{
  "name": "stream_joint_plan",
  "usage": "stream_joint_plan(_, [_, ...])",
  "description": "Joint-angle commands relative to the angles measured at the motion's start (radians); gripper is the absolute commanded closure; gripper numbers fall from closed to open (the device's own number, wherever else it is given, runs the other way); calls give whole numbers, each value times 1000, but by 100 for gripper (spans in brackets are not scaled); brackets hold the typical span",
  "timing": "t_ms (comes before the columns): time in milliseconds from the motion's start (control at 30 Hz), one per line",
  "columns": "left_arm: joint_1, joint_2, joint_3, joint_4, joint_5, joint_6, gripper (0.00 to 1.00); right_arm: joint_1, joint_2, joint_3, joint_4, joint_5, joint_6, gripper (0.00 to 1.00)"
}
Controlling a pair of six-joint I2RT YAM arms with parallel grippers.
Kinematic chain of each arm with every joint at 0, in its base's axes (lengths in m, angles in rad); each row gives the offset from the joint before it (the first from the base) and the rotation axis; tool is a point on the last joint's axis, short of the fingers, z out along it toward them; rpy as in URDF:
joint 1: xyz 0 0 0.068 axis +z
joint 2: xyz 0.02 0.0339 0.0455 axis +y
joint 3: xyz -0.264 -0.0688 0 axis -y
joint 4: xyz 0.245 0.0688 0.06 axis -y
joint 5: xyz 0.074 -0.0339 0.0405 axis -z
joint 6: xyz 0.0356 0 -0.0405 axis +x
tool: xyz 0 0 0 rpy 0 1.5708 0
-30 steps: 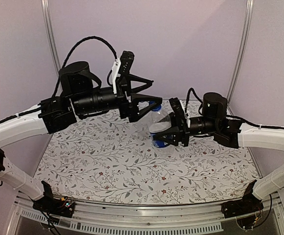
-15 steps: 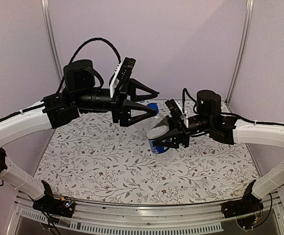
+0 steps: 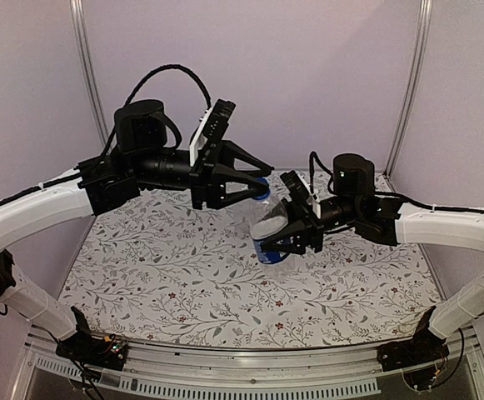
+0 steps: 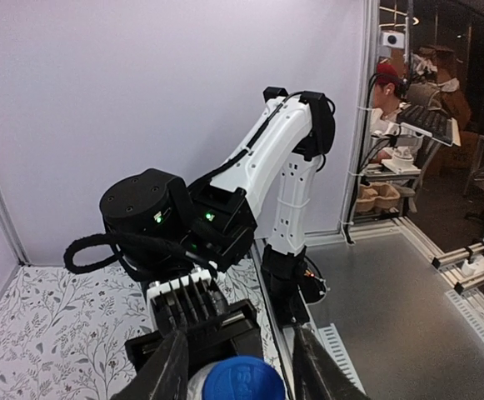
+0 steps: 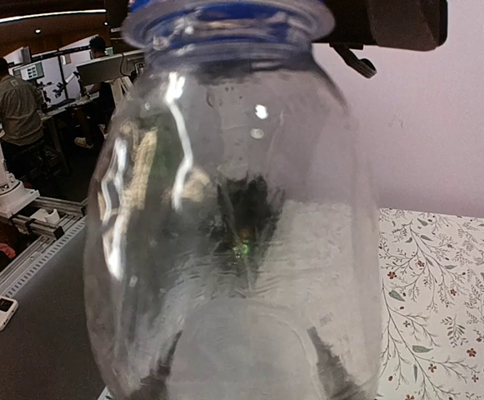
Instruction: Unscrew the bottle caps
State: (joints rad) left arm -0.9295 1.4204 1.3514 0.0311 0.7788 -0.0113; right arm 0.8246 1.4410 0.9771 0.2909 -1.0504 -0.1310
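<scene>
Jaws of left claw (image 3: 261,185) narrowed around blue cap (image 4: 243,381); right claw (image 3: 284,237) grips bottle (image 3: 266,222).

The bottle (image 5: 242,217) is clear, thin plastic, glossy enough to throw bright streaks of reflection, with a faint misting inside its wall. Its blue cap (image 4: 243,379) is opaque plastic, smooth on top with raised lettering. The left gripper (image 3: 261,193) has jaws of dull black plastic. The arm links (image 3: 33,218) wear smooth white plastic shells with a slight sheen; the joint housings (image 4: 146,208) are satin black. A black cable (image 3: 154,75) has a ribbed sleeve. The bench (image 3: 183,275) is covered in a matt, floral-printed sheet, edged by a brushed aluminium rail (image 3: 250,367). The walls (image 3: 308,67) are flat and matt.
</scene>
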Motion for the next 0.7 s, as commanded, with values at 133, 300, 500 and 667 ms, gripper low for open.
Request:
stream_joint_plan(133, [15,20,15,-23,14,8,59,-1,7,33,-17,3,8,59])
stream_joint_plan(300, [14,18,13,-28,11,8,62,-1,8,34,-21,9,6,59])
stream_joint_plan(500, [14,16,7,-28,0,7,77,-1,8,34,-27,43,8,59])
stream_joint_plan(667, [14,-18,-29,-7,-100,-34,94,-2,-13,30,-58,232,-4,59])
